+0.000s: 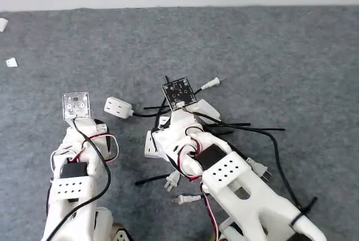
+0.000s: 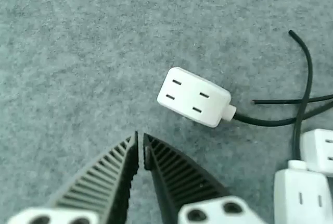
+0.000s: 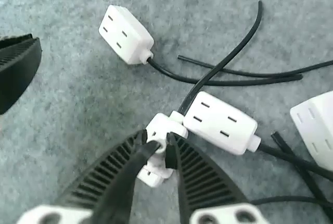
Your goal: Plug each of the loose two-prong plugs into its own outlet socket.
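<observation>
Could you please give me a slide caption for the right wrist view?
Right hand clamped on a white plug beside a white outlet block, black cords crossing the grey carpet.

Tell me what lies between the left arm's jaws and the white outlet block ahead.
Only bare grey carpet, as the left wrist view shows, between the jaws of the left gripper and the outlet block.
</observation>
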{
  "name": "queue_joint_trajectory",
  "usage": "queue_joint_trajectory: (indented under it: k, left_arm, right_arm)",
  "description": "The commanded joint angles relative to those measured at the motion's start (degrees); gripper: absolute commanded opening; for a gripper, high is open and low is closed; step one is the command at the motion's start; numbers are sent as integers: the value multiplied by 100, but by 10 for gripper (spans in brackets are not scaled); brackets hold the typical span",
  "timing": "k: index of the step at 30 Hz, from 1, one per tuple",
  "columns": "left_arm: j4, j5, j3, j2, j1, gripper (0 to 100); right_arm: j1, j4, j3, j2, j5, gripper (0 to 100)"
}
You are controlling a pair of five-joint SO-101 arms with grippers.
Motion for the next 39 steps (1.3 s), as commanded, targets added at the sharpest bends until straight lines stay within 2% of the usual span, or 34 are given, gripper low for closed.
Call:
queue_joint_trajectory:
  k: [1,12,39]
  left_arm:
    - [9,53,-259,132,-26,15]
    - [-70,18,-690,932,-62,15]
    - [-70,9,-690,949,-62,15]
  right_arm:
    - [-40,-409,-387,40,-62,8]
    - [-66,-734,-484,497,-62,8]
    - [-48,-1174,-615,1376,255,8]
